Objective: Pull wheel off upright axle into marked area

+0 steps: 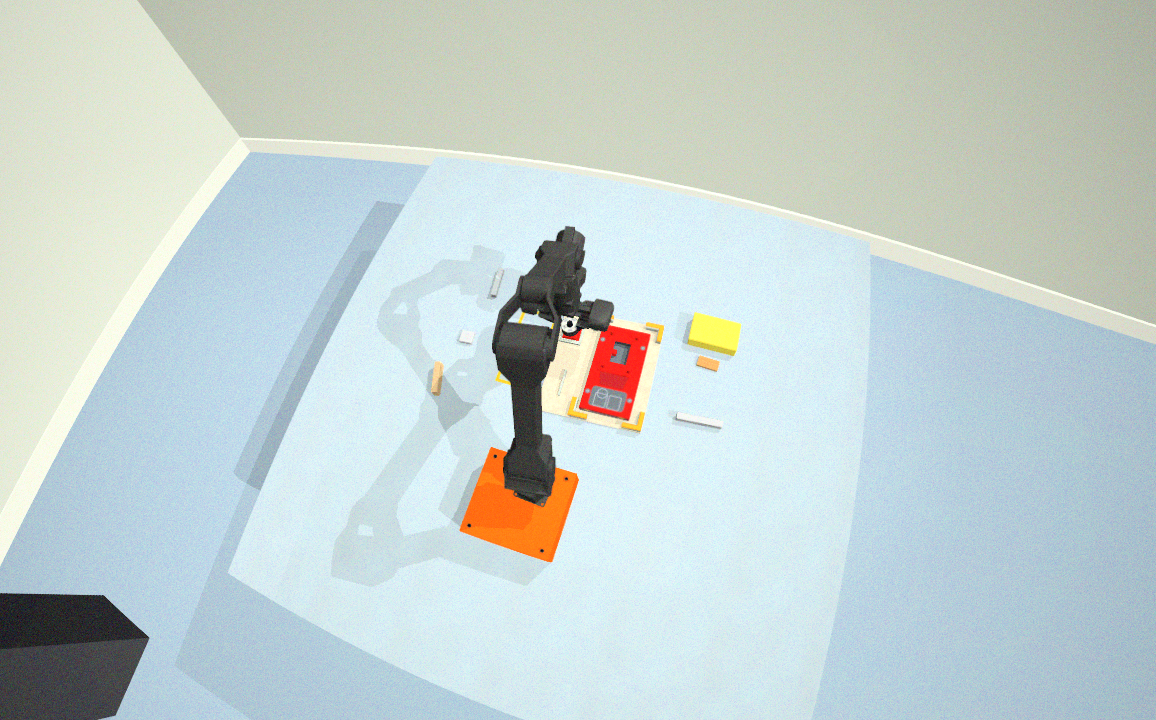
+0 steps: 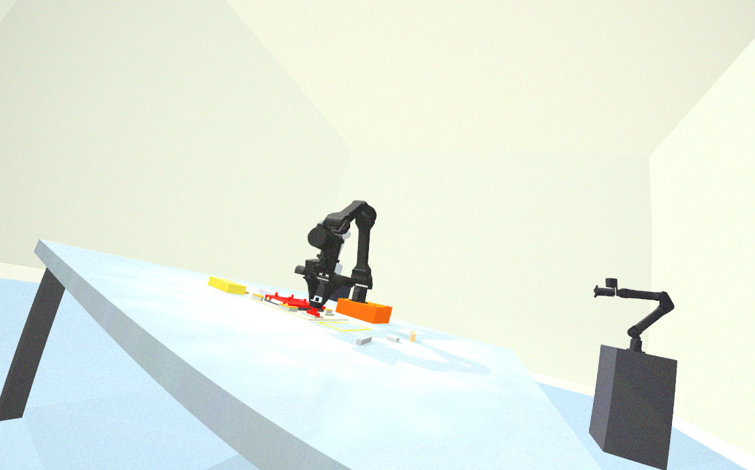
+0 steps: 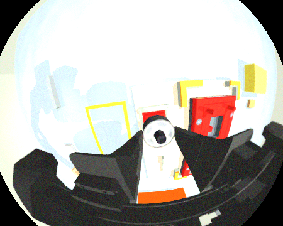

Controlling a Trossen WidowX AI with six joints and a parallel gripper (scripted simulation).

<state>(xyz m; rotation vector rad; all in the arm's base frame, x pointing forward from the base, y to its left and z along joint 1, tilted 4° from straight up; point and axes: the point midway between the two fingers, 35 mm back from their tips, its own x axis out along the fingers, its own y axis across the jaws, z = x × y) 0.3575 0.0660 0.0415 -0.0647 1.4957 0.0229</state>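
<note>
The wheel (image 1: 569,325) (image 3: 149,132), with a white top face and a black side, sits on the upright black axle (image 3: 160,137), whose tip shows at its centre. The red base (image 2: 313,313) (image 3: 154,115) is under it. My gripper (image 2: 317,300) (image 3: 158,129) points down and is shut on the wheel, one finger at each side. In the top view the arm hides most of the fingers. The marked area, a yellow outline (image 1: 503,380) (image 2: 356,329) (image 3: 106,105), lies on the table left of the wheel in the wrist view, with no object inside the visible part.
A red panel (image 1: 640,349) (image 3: 195,110) with raised pegs stands close to the right finger, with yellow corner brackets (image 1: 655,329) (image 3: 192,83) around it. A yellow block (image 1: 714,333) (image 2: 226,285) lies farther right. A grey bar (image 1: 496,282) (image 3: 53,91) lies beyond the marked area.
</note>
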